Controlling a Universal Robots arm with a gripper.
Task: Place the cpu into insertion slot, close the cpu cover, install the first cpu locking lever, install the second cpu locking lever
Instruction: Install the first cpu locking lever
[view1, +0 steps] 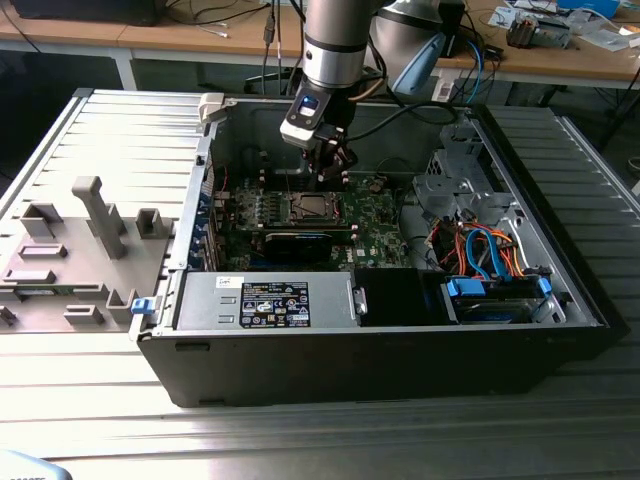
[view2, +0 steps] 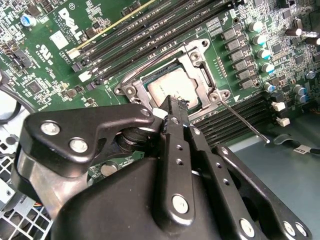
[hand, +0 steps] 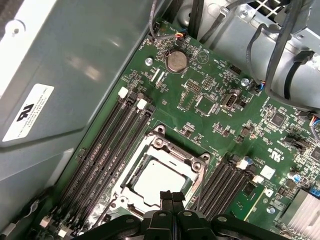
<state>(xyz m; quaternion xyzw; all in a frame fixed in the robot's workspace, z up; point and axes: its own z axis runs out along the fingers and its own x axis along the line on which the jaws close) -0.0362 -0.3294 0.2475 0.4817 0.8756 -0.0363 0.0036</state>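
The cpu (hand: 159, 181) shows its dull silver top inside the insertion slot (view1: 312, 207) on the green motherboard (view1: 375, 215). The cpu cover (hand: 172, 153), a silvery frame, lies flat around the cpu (view2: 172, 86) with the chip showing through its window. One thin locking lever (view2: 245, 121) sticks out from a socket corner across the memory slots. My gripper (view1: 331, 170) hangs just above the socket's edge; in both wrist views its black fingertips (hand: 172, 198) are pressed together with nothing between them, right over the cpu's rim (view2: 171, 104).
Long black memory slots (hand: 107, 152) flank the socket on both sides. A black expansion card (view1: 296, 243) and grey power supply (view1: 265, 300) sit nearer the case front. A drive cage with orange and blue cables (view1: 488, 250) fills the exterior view's right. A grey fixture tray (view1: 70, 245) lies outside the case.
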